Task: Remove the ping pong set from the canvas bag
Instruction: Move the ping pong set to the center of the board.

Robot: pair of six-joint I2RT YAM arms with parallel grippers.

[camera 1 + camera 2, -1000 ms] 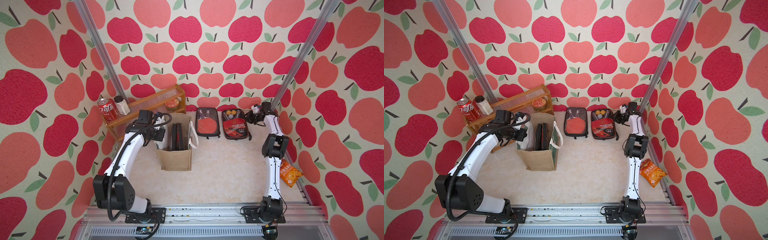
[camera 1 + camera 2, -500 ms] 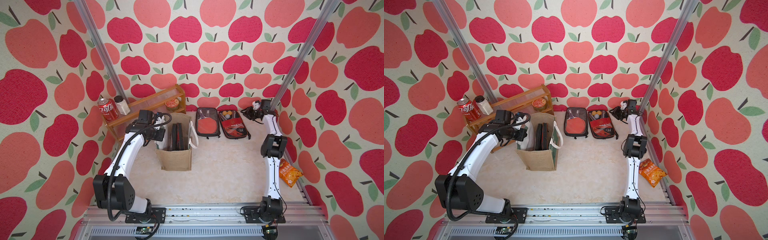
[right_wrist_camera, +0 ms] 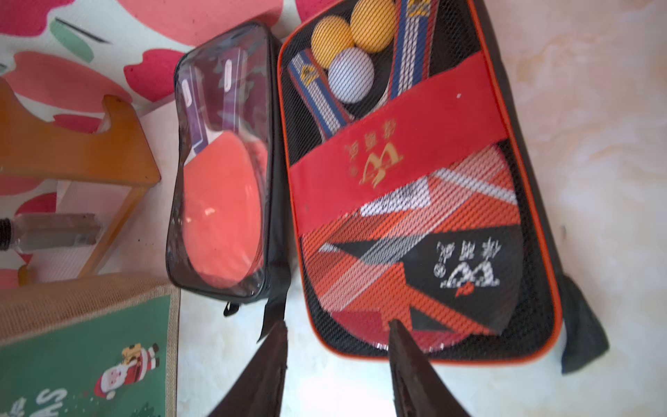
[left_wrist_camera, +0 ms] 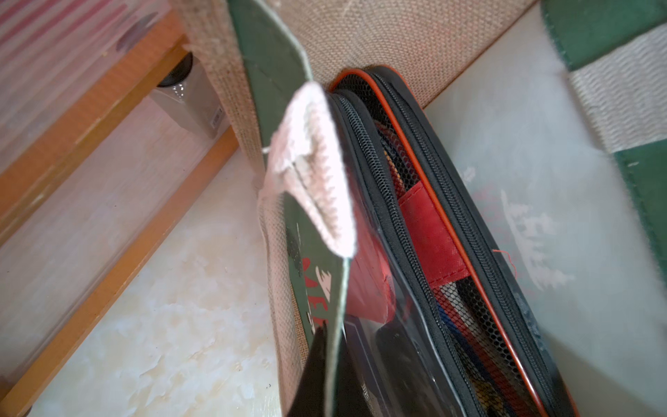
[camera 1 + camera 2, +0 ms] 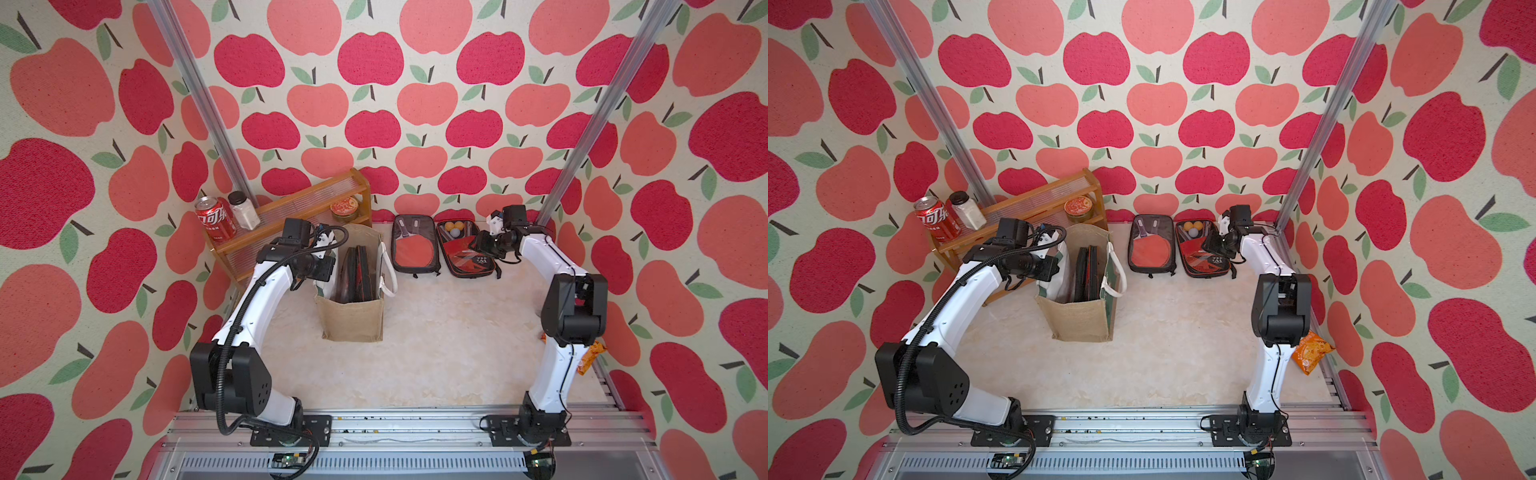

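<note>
Right end effector (image 3: pixel 337 364) open over mesh case (image 3: pixel 415 216)

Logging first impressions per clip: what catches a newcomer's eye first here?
The loud apple-print walls all round. Next, the tan bag mid-table with a zipped black case standing inside, its rim pinched by the left gripper. Two paddle cases lie flat by the back wall, under the open right gripper.

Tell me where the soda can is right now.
In both top views the soda can stands on the wooden shelf at the back left, beside a small jar.
</note>
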